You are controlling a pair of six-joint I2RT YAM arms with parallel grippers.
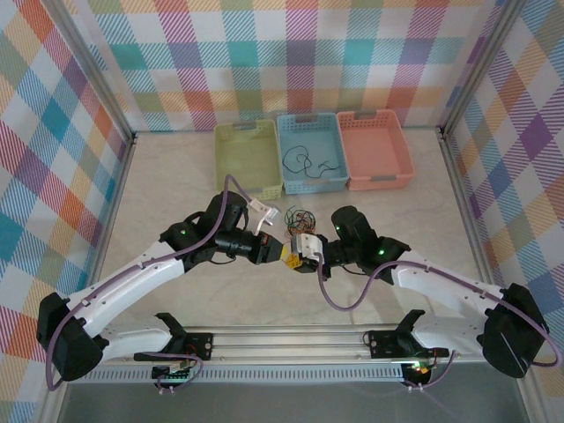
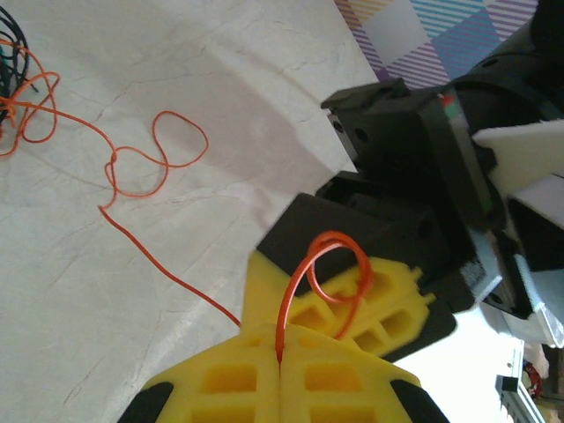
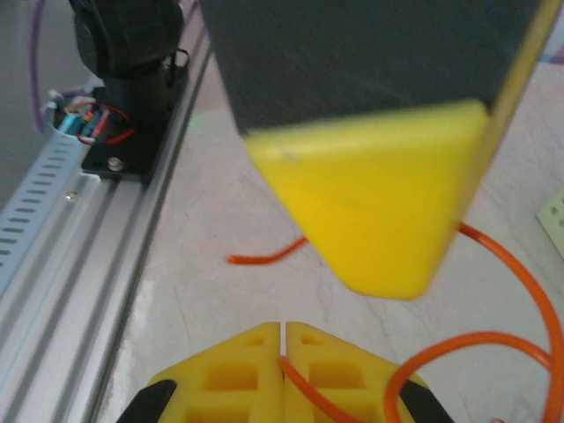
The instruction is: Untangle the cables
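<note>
The cables form a small multicoloured knot point(image 1: 298, 218) on the table, just beyond the two grippers. My left gripper point(image 1: 284, 254) and right gripper point(image 1: 298, 261) meet tip to tip in front of it. In the left wrist view the left gripper point(image 2: 280, 333) is shut on an orange cable point(image 2: 295, 291) that loops over the right gripper's yellow fingers point(image 2: 379, 304). The same strand trails off across the table point(image 2: 132, 167) toward the knot point(image 2: 13, 53). The right gripper point(image 3: 282, 328) is shut on the orange cable point(image 3: 300, 379), with the left gripper's yellow finger point(image 3: 388, 203) close above.
Three bins stand in a row at the back: green point(image 1: 249, 157), blue point(image 1: 311, 152) holding a thin black wire, pink point(image 1: 374, 148). A metal rail point(image 1: 291, 339) with the arm bases runs along the near edge. Checked walls enclose the table.
</note>
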